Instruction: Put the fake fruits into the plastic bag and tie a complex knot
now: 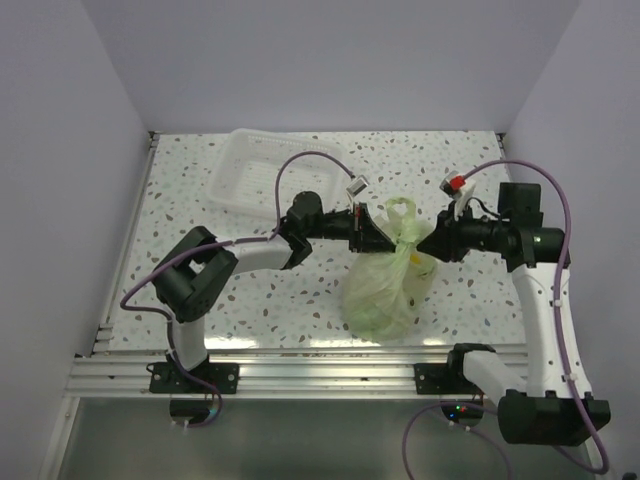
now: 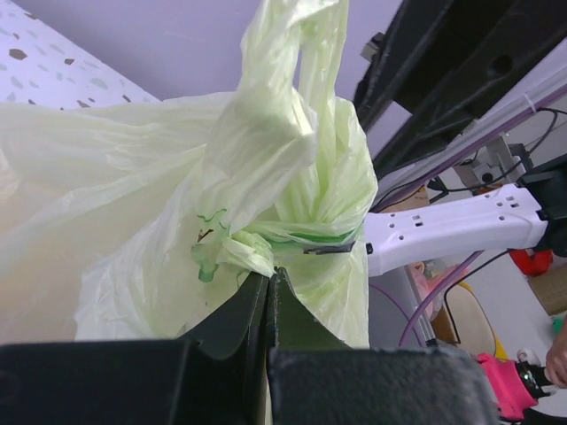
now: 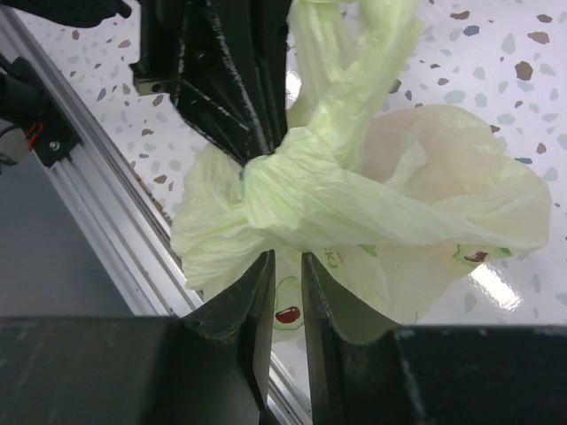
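Observation:
The pale green plastic bag (image 1: pixel 385 290) sits bulging at the table's middle, its neck bunched into a knot (image 1: pixel 405 237) with a handle loop sticking up. The fake fruits are hidden inside it. My left gripper (image 1: pixel 383 238) is at the neck from the left. In the left wrist view it (image 2: pixel 270 276) is shut on a crumpled handle end by the knot (image 2: pixel 244 252). My right gripper (image 1: pixel 432 243) meets the neck from the right. Its jaws (image 3: pixel 285 257) stand narrowly apart, tips against the twisted band under the knot (image 3: pixel 266 190), with nothing clearly pinched.
A clear-white plastic basket (image 1: pixel 262 170) stands at the back left. An aluminium rail (image 1: pixel 300 365) runs along the near edge. White walls close the table's left, right and back sides. The left gripper's black fingers (image 3: pixel 221 80) fill the upper left of the right wrist view.

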Available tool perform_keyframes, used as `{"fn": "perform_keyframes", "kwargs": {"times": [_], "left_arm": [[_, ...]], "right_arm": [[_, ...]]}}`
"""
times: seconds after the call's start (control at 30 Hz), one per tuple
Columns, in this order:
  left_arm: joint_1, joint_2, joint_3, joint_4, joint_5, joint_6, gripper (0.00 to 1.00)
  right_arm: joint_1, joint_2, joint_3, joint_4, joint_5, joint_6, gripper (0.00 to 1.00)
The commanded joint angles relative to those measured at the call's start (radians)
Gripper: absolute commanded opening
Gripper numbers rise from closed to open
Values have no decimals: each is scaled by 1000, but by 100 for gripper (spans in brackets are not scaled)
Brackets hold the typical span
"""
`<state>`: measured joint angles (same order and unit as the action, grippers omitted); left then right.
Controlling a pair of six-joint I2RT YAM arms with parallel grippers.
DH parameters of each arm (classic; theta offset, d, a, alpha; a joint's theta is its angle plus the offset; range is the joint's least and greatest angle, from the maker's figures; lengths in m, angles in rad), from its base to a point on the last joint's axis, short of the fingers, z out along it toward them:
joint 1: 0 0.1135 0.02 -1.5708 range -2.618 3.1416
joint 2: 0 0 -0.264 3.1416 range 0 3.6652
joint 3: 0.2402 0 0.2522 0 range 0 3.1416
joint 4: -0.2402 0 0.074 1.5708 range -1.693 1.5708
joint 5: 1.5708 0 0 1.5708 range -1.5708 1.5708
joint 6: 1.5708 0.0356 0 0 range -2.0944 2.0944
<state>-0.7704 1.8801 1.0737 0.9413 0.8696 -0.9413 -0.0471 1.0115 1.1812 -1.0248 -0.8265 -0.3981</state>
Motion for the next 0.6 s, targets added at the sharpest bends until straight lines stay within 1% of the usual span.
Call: {"fn": "perform_keyframes", "kwargs": {"times": [0.0, 0.03, 0.07, 0.1, 0.13, 0.17, 0.2, 0.23, 0.27, 0.3, 0.33, 0.37, 0.4, 0.43, 0.47, 0.5, 0.57], "left_arm": [[6, -75, 58, -102, -40, 128, 0], [6, -87, 61, -133, -44, 156, 0], [6, -91, 63, -144, -56, 168, 0], [8, -98, 66, -176, -64, 179, 0], [8, -108, 65, -177, -69, 194, 0], [8, -113, 65, -180, -72, 202, 0], [8, -119, 68, -197, -73, 213, 0], [8, -131, 68, -211, -78, 234, 0], [8, -137, 68, -223, -87, 245, 0], [8, -141, 69, -237, -87, 257, 0], [8, -151, 72, -251, -87, 286, 0], [8, -156, 77, -268, -92, 305, 0], [5, -160, 78, -288, -98, 318, 0], [5, -170, 78, -294, -99, 341, 0], [5, -171, 83, -308, -109, 352, 0], [5, -174, 89, -334, -113, 364, 0], [5, -180, 91, -344, -121, 383, 0]], "right_arm": [[-4, 7, 52, -121, -83, -97, 21], [-4, 9, 48, -129, -79, -110, 20], [-4, 7, 34, -133, -62, -108, 16], [-4, 3, 26, -129, -53, -105, 8], [-4, -16, 15, -121, -46, -99, 3], [-4, -30, -21, -98, -25, -78, 0], [-4, -46, -44, -22, -20, -43, 0], [-4, -69, -69, 23, -11, 26, 0], [-4, -114, -130, 73, -8, 68, 0], [-4, -143, -164, 198, 12, 115, 0], [-4, -171, -233, 262, 26, 202, 0], [-4, -227, -270, 334, 44, 247, 0], [-4, -250, -306, 470, 62, 292, 0], [-4, -267, -363, 520, 105, 359, 0], [-4, -296, -391, 566, 128, 387, 0], [-4, -301, -419, 660, 135, 424, 0], [-4, -307, -477, 728, 153, 487, 0]]}}
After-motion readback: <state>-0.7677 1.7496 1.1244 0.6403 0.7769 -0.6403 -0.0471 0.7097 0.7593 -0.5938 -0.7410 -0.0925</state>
